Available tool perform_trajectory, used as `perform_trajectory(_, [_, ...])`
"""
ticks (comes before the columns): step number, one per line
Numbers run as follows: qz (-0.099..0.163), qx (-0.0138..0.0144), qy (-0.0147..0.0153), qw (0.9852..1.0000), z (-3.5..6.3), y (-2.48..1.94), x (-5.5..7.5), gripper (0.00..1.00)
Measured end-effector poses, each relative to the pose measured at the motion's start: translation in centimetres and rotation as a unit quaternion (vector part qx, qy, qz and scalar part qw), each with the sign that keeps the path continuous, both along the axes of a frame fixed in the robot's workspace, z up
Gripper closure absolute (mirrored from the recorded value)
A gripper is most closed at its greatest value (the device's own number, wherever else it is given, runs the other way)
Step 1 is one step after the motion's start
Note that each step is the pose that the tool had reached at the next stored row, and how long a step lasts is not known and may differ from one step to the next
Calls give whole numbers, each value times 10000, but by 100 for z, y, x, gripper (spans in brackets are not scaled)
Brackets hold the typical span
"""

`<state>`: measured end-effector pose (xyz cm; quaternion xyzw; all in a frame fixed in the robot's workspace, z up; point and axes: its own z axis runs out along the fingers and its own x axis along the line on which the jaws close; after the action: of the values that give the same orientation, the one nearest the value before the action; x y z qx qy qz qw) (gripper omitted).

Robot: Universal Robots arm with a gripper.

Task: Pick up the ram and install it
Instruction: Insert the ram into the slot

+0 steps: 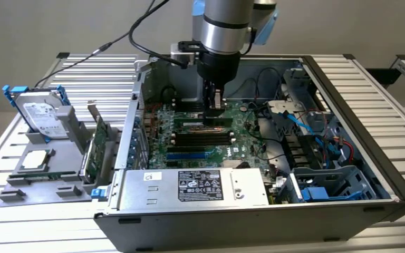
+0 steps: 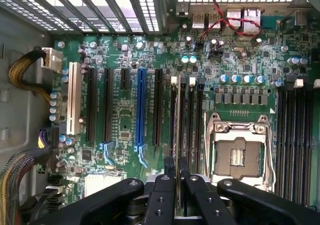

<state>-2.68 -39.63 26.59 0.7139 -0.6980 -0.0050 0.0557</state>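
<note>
Silver slatted aluminium table (image 1: pixel 83 68) carries an open dark grey computer case (image 1: pixel 371 137) at the exterior view's centre, with a green motherboard (image 1: pixel 188 150) inside. The grey robot arm (image 1: pixel 227 21) reaches down into the case. The black gripper (image 2: pixel 177 170), jaws clamped narrow, holds the thin green ram stick (image 2: pixel 178 135) edge-on at the black memory slots beside the metal CPU socket (image 2: pixel 240 155). A silver hard drive (image 1: pixel 42 113) and a green expansion card (image 1: pixel 100 145) stand at the exterior view's left.

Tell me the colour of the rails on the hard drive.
Blue rails, clearest in the exterior view.
</note>
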Motion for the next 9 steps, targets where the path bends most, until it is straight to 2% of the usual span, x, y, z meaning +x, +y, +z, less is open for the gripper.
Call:
perform_trajectory(6, [0, 0, 0, 10000, -110, 15, 9, 86])
perform_trajectory(9, [1, -14, 0, 10000, -164, 16, 10, 86])
